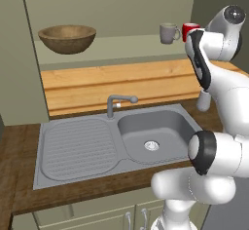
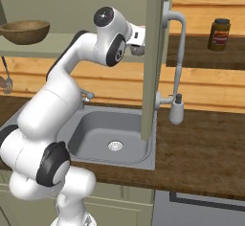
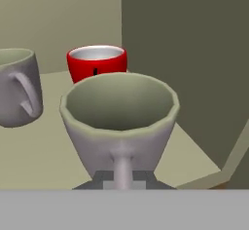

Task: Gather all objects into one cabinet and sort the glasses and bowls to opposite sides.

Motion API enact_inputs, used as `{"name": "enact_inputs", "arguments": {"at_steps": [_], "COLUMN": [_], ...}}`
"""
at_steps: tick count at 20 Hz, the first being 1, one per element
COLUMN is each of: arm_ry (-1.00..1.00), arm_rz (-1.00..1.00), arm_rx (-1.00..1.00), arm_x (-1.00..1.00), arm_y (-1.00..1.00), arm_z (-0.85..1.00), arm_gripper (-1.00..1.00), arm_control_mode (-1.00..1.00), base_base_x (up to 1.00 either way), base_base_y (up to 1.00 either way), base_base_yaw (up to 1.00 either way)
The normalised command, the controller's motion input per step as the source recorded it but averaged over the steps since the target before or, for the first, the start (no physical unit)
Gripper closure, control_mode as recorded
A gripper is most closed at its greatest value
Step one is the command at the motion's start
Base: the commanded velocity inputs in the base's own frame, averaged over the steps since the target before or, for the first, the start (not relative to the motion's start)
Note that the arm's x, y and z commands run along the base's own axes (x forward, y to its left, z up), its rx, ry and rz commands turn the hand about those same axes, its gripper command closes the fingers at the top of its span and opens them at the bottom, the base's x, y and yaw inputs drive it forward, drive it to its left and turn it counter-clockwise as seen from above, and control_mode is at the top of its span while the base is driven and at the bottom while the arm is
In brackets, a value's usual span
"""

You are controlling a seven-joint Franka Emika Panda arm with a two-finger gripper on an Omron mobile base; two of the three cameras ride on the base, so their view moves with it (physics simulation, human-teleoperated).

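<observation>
My gripper [image 3: 124,179] is shut on the handle of a small grey mug [image 3: 120,117], holding it upright just above the cabinet's pale shelf [image 3: 44,151]. Behind it a glossy red mug [image 3: 97,63] stands near the cabinet's right wall, and another grey mug [image 3: 17,87] stands to the left. From the left base camera the same grey mug [image 1: 168,33] and red mug [image 1: 189,29] sit at the shelf's right end. The wide brown wooden bowl [image 1: 66,38] rests at the left end. The held mug [image 2: 139,51] peeks out beside the cabinet's olive side panel [image 2: 152,57].
Below the shelf lies a grey sink [image 1: 78,146] with a short faucet [image 1: 116,102], set in a wooden counter. A long grey handle is fixed to the right side of the olive panel. A brown jar [image 2: 219,34] stands on a dark ledge at far right.
</observation>
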Motion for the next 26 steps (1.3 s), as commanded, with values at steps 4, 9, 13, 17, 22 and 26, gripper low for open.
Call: {"name": "enact_inputs", "arguments": {"at_steps": [4,9,13,17,22,26], "arm_ry": [0.0,0.0,0.02,0.02,0.01,0.0], "arm_rz": [-0.02,-0.01,-0.01,-0.01,0.0,0.0], "arm_rx": [0.0,0.0,0.0,0.0,0.0,0.0], "arm_x": [0.23,0.17,0.05,0.0,0.0,0.0], "arm_y": [0.0,0.0,0.0,-0.02,-0.01,0.0], "arm_z": [0.0,0.0,-0.1,-0.19,-0.19,-0.02], "arm_gripper": [1.0,1.0,1.0,1.0,1.0,-1.0], "arm_control_mode": [-1.0,-1.0,-1.0,-1.0,-1.0,-1.0], "base_base_x": [0.0,0.0,0.0,0.0,0.0,0.0], "base_base_y": [0.0,0.0,0.0,0.0,0.0,0.0], "base_base_yaw": [0.0,0.0,0.0,0.0,0.0,0.0]}}
